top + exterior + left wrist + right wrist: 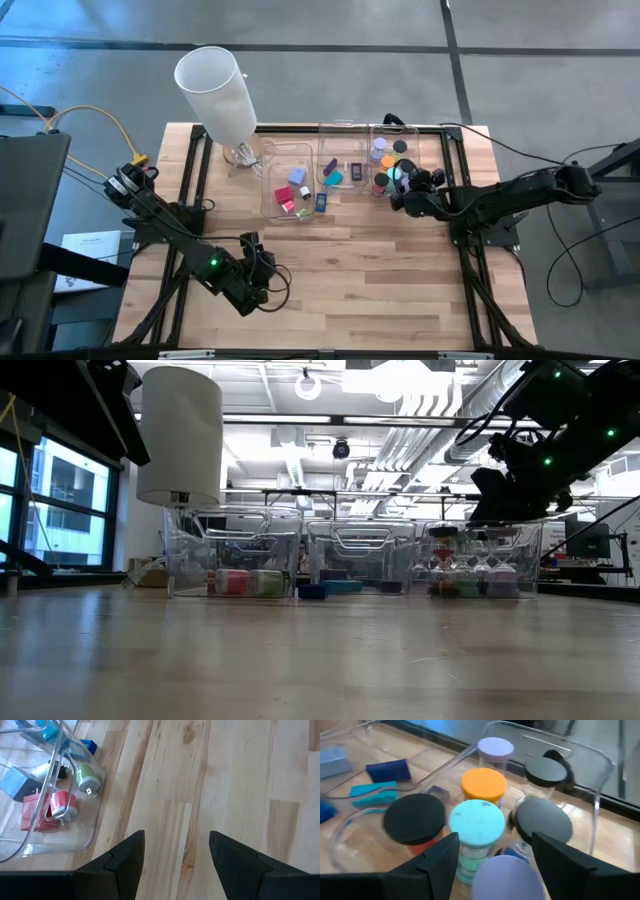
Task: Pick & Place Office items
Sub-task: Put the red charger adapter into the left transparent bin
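Three clear bins stand in a row at the table's far side. The left bin (268,205) holds coloured blocks (50,812), the middle bin (345,150) holds blue and teal flat rectangles (375,792), and the right bin (600,765) holds round lidded pieces. My right gripper (495,837) is open and slants down into the right bin, just to the right of a teal-lidded piece (477,822). A lavender lid (505,880) shows between its fingers. My left gripper (176,835) hangs open over bare wood at the near left (268,262). My right gripper's fingers (440,857) stand on either side of the lavender lid (492,872), coming from the table's right and slanting down. I cannot tell whether they touch it.
A tall white cylinder (215,90) stands at the far left beside the bins. A dark blue flat piece (321,203) lies by the near wall between the left and middle bins. Black frame rails (470,250) run along both table sides. Bare wood fills the table's near half.
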You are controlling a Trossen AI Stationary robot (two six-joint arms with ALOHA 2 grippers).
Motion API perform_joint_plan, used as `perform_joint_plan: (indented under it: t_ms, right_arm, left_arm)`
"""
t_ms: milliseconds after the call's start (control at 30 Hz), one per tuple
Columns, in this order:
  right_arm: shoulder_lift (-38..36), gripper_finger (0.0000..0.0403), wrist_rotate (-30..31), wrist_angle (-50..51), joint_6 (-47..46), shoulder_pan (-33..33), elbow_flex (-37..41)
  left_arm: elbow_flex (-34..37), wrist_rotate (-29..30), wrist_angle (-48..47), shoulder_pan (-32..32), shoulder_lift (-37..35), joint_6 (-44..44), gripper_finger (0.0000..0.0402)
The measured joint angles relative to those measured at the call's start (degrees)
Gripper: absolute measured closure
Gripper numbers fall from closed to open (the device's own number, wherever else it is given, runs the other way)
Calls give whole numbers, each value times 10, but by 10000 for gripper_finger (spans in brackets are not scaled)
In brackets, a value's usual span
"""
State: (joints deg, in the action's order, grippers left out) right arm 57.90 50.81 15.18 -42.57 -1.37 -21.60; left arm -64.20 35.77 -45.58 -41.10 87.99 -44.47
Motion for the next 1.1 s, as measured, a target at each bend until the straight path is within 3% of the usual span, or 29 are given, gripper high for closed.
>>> perform_joint_plan:
  t_ms: [400, 733, 1100]
  right_arm:
    - [-86, 163, -34, -16, 93, -2, -28]
    - [-143, 163, -88, -87, 164, -68, -31]
    - [-143, 165, -185, -291, 288, -138, -31]
  left_arm:
    - [0, -13, 0, 0, 0, -7, 188]
    - [0, -187, -4, 0, 0, -10, 188]
    - [0, -167, 80, -2, 0, -66, 188]
